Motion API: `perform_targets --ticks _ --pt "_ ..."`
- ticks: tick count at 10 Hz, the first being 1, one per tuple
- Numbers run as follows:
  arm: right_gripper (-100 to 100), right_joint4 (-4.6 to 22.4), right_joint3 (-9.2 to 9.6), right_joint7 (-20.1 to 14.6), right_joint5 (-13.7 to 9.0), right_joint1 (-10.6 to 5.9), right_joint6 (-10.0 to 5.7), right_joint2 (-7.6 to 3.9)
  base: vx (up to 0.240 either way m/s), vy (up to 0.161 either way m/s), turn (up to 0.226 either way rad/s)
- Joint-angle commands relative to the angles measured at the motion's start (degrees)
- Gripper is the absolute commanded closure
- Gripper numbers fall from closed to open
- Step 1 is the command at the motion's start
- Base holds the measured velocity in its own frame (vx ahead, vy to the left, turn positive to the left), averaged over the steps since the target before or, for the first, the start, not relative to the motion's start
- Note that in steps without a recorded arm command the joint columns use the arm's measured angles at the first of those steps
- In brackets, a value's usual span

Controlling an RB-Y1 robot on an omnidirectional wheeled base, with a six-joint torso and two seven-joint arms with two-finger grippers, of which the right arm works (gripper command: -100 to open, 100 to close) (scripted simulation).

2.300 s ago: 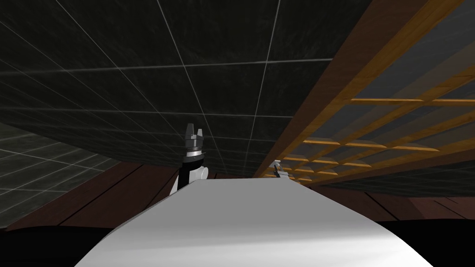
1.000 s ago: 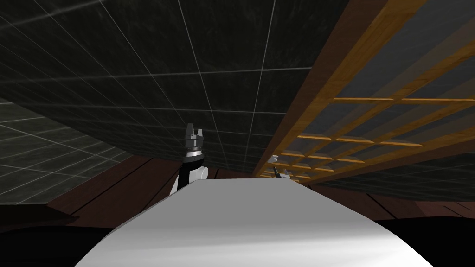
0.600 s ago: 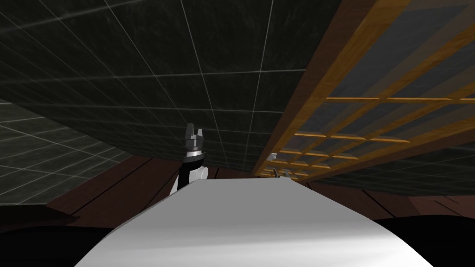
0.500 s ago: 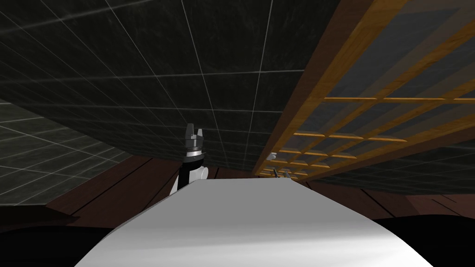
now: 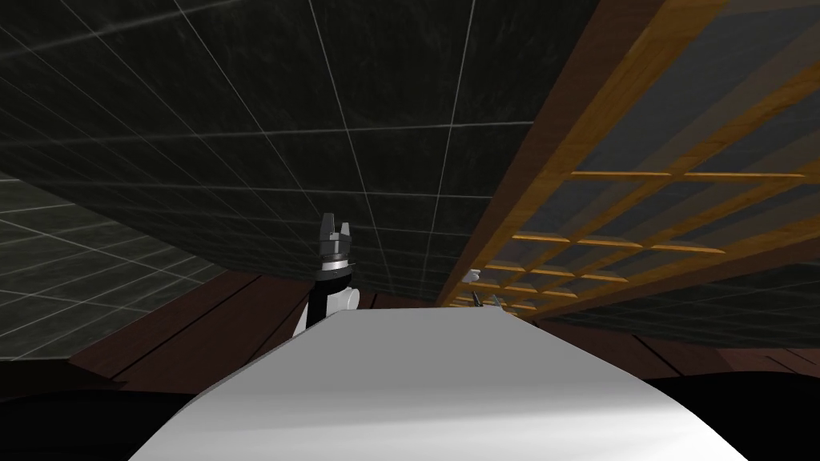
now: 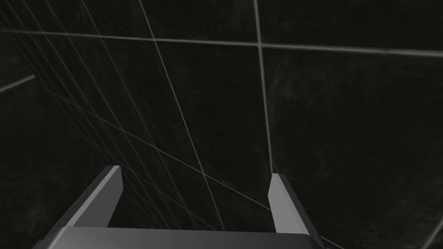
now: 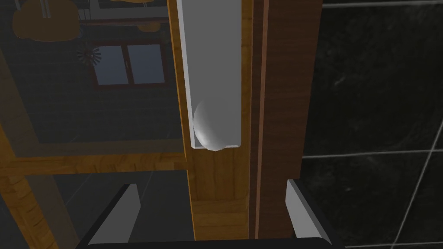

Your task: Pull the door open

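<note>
Amber-brown door (image 7: pixel 216 186), grey knob (image 7: pixel 208 129)

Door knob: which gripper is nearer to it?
Right. The right gripper, open, faces the grey knob just ahead, not touching it; the left gripper stands apart, facing the dark tiled wall.

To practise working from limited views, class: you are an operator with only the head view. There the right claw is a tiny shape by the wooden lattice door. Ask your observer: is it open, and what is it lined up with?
Observer: The right claw is open, with the wooden edge of the door between its fingers.
Operator: What should it grab?
Observer: A pale rounded knob on a light grey plate, ahead of the fingertips, not between them.
Operator: And my other arm?
Observer: The left claw is open too, facing the dark tiled wall.
</note>
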Motion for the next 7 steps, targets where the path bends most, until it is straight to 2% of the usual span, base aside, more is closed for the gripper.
perform_targets --ticks 1,4,5,6,7 --pt "-100 -0.2 -0.05 0.1 -0.1 -0.61 0.89 0.01 0.219 0.0 0.038" --pt "-100 0.1 -0.2 0.4 -0.4 -1.83 1.94 0.02 0.195 -0.039 0.018" --pt "-100 -0.1 -0.07 0.3 -0.3 -1.33 1.62 0.15 0.02 0.022 -0.034" --pt "100 -0.1 -0.07 0.3 -0.3 -1.33 1.62 0.15 -0.008 -0.003 0.023" --pt "100 -0.1 -0.07 0.3 -0.3 -1.33 1.62 0.15 -0.01 -0.016 0.006"
